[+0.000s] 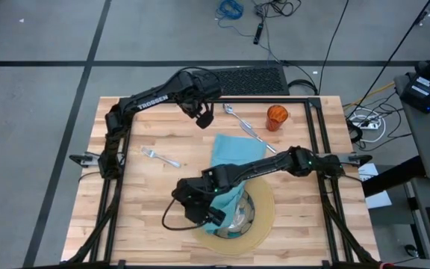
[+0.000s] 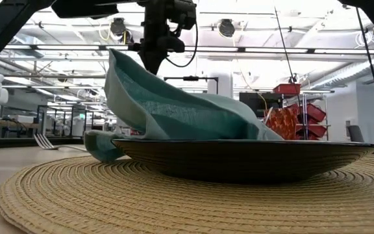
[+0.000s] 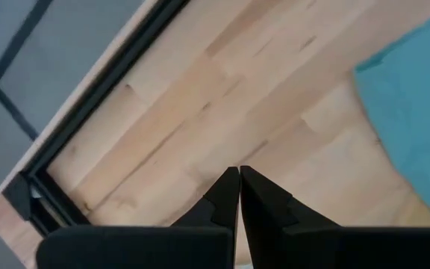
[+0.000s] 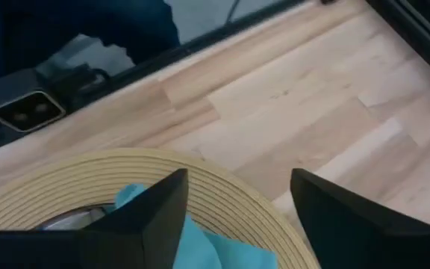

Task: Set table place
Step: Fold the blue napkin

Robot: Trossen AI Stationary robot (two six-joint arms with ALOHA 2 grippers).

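The round tan mat (image 2: 174,195) fills the foreground of the low view, its woven rings running right up to the lens, and it lies at the near edge of the tabletop (image 1: 148,217). On the mat sits the patterned glass plate (image 2: 245,159), and the teal napkin (image 2: 174,107) drapes over the plate's far rim, one end heaped on the plate and the rest trailing back across the planks toward the middle of the tabletop.

The right gripper (image 1: 213,217) hangs over the left side of the mat, just beside the napkin's end, with its fingers (image 4: 151,213) spread wide apart and nothing between them. The left gripper (image 1: 204,119) waits above the far part of the tabletop, its fingers (image 3: 226,198) pressed together and empty.

The fork (image 1: 159,157) lies alone on the left half of the planks. The spoon (image 1: 239,119) and the knife (image 1: 263,142) lie near the far edge, just past the napkin's far corner, and the small orange cup (image 1: 276,117) stands upright just beside them on the right.
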